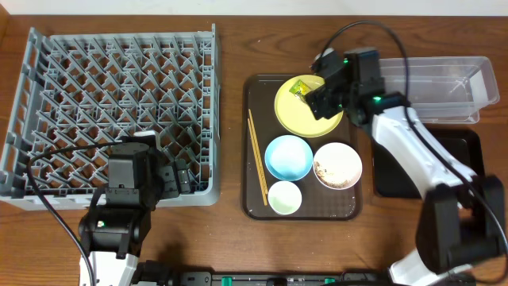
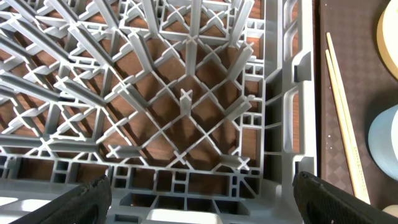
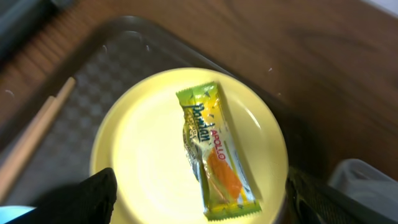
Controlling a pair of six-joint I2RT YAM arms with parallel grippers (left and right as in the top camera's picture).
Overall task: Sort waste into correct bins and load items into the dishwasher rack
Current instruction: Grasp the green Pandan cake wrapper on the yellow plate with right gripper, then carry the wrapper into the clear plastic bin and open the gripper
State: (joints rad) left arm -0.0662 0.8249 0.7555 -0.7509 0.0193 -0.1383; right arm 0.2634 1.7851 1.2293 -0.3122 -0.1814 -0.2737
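The right end effector (image 3: 199, 196) hangs released over the yellow plate (image 3: 143, 149) at the brown tray's (image 1: 258, 87) 12 o'clock end. Its jaws are spread either side of the snack wrapper (image 3: 211, 152), which lies ungrasped on the plate. The left end effector (image 2: 199, 199), likewise released and empty, hovers above the dishwasher rack's (image 2: 186, 99) 5 o'clock corner.

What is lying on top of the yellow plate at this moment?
One snack wrapper lies on the yellow plate; the rest seen is bare. Overhead, the right gripper covers the plate's right edge.
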